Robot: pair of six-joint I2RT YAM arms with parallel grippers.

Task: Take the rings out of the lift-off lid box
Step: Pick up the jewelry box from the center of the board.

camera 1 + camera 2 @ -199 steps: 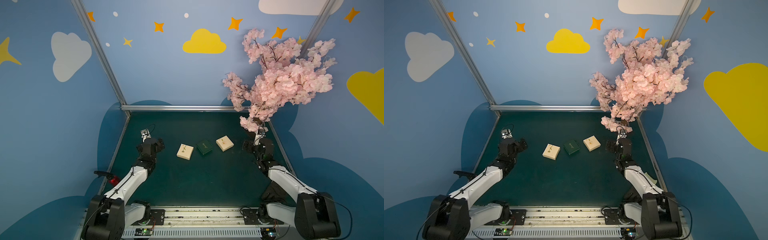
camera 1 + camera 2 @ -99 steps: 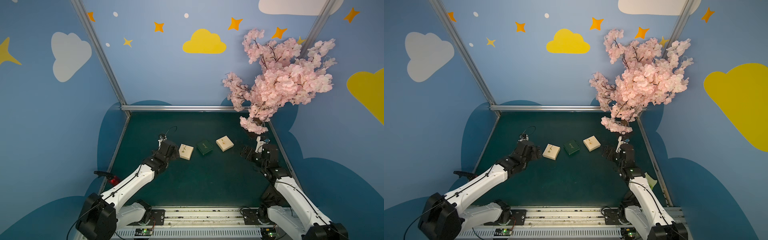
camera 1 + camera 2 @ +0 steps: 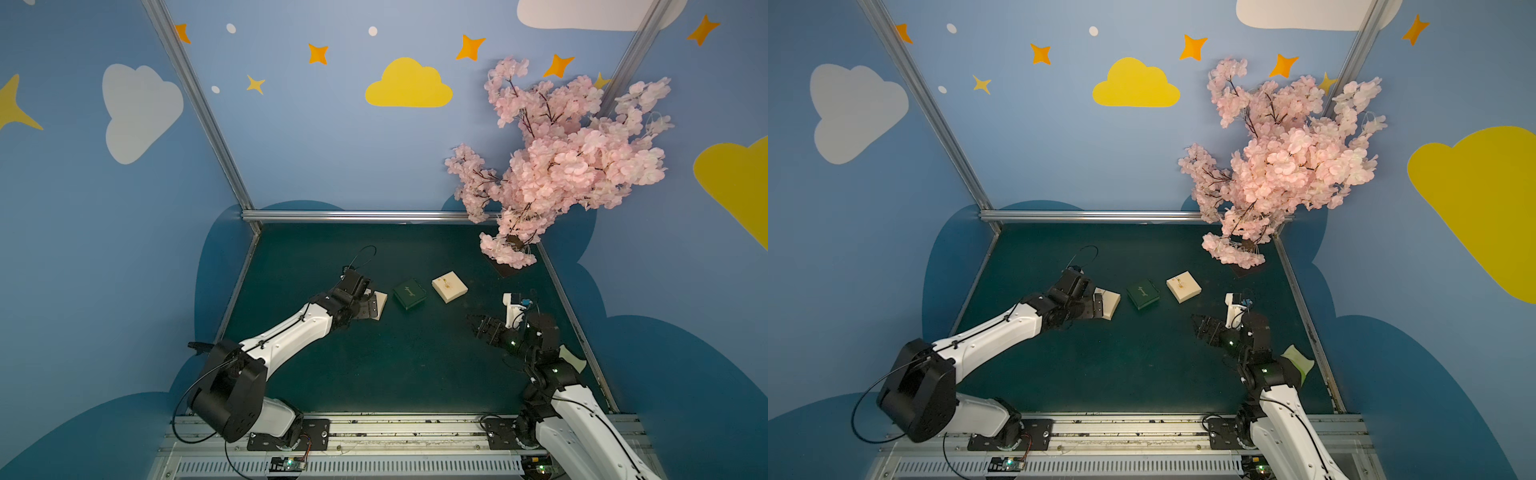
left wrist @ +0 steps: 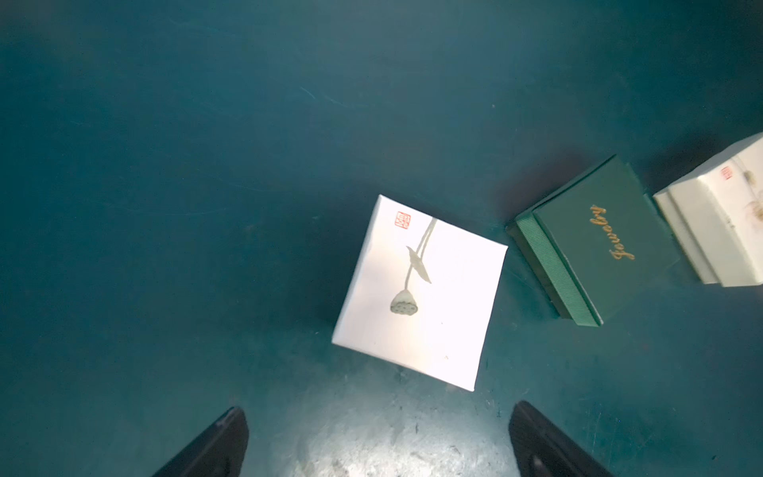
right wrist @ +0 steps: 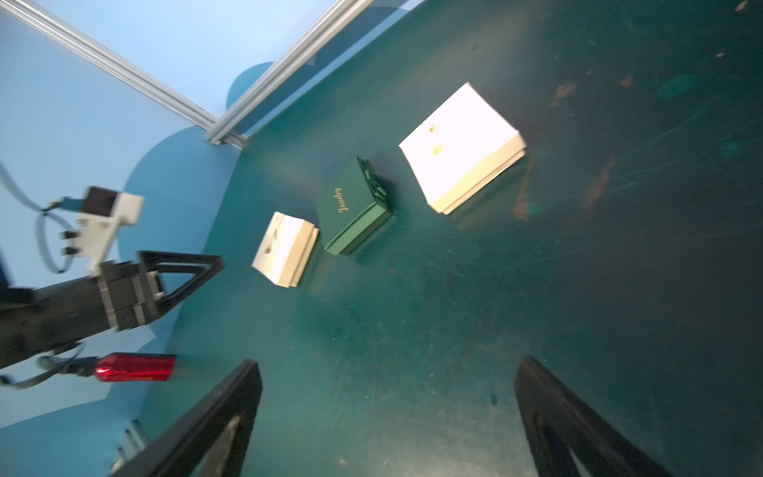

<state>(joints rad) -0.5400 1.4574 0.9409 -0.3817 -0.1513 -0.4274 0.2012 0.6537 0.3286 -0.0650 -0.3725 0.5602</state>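
Two grippers in shot, both spread wide, both pinching nothing. Left gripper (image 4: 377, 409) hangs over the mat with black fingers (image 4: 231, 429) far apart. Just ahead of them lies the white lotus-print box (image 4: 421, 293), lid on, not between the jaws. In a top view the left gripper (image 3: 368, 307) covers most of that box, one corner poking out. That box sits just beside the green box (image 3: 409, 294) on the left arm's side, apart from it. Green box has gold "Jewelry" lettering and is closed. Second white box (image 3: 449, 286) sits just beside the green box on the right arm's side, also closed. Right gripper (image 5: 390, 365) is well apart from the green box, nearer the base rail, over bare table (image 3: 395, 365). I can't see the rings: all three boxes are lidded, so I can't tell which one has them. Blossom tree (image 3: 561, 158) stands far behind the green box, in the right corner.
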